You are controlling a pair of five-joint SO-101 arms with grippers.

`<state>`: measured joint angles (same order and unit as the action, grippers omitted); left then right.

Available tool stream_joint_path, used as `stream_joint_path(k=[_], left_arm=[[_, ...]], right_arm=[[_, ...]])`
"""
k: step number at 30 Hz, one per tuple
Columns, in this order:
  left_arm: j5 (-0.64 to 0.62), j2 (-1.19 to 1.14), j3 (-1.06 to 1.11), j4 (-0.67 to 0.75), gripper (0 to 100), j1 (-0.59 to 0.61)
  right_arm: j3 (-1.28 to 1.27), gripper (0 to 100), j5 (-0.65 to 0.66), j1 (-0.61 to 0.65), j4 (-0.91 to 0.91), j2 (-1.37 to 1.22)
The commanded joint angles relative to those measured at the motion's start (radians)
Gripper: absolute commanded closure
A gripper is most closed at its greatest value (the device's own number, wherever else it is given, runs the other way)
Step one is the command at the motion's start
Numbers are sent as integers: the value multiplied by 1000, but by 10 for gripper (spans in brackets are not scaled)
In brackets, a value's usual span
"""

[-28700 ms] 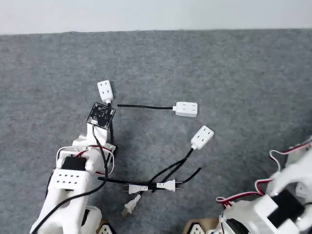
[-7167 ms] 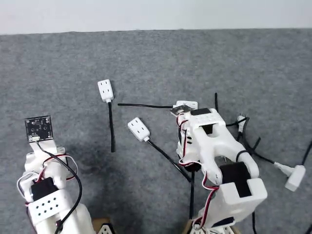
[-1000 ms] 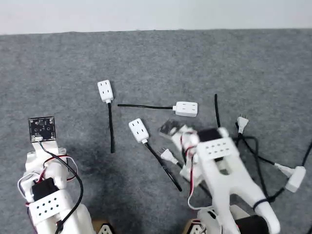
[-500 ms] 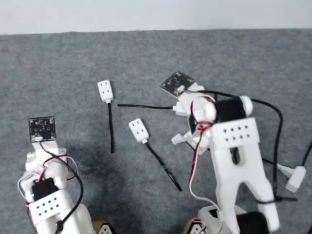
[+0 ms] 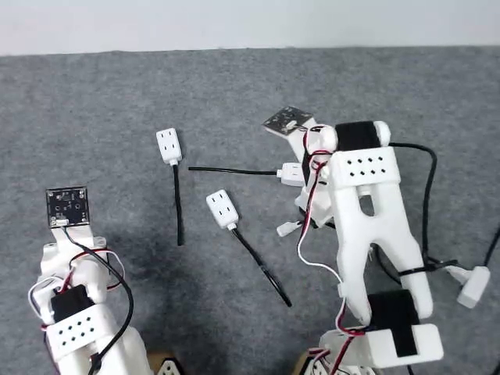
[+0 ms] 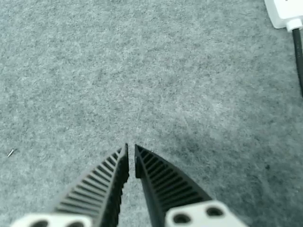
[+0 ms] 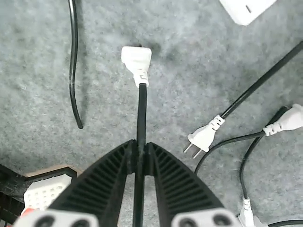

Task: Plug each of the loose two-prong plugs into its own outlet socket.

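Three white outlet sockets lie on the grey carpet: one at far left [image 5: 168, 146], one in the middle [image 5: 221, 208], and one [image 5: 291, 173] partly under the right arm. My right gripper [image 7: 139, 144] is shut on a black cord, and the cord's white two-prong plug [image 7: 136, 59] hangs beyond the fingertips. From above, that plug [image 5: 289, 228] shows beside the right arm. Another loose plug [image 7: 202, 138] rests on the carpet nearby. My left gripper [image 6: 131, 149] is shut on nothing, low over bare carpet at the near left.
A white adapter [image 5: 473, 285] and tangled black cords lie at the right edge. The middle socket's black cord [image 5: 262, 262] trails toward the near side. A socket corner [image 6: 286, 12] with its cord sits off to one side of the left gripper.
The right arm has swung toward the far side, carrying the cord and its plug away from the near middle. The left arm has moved to the left and risen a little.
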<state>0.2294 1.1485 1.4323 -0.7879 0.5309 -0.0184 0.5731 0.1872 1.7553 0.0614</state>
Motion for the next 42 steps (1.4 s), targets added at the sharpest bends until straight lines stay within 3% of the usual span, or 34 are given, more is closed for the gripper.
stream_joint_path(k=[1, 19, 28, 37, 42], left_arm=[[8, 9, -13, 41, 985, -5], [8, 9, -13, 40, 985, -3], [8, 9, -13, 40, 985, -2], [8, 9, -13, 40, 985, -2], [8, 9, -13, 38, 985, -2]], right_arm=[[68, 991, 12, 8, 48, -10], [562, 991, -18, 128, 45, -503], [792, 986, -54, 131, 38, -762], [990, 743, -173, 162, 18, -792], [1129, 769, -241, 171, 44, -791]])
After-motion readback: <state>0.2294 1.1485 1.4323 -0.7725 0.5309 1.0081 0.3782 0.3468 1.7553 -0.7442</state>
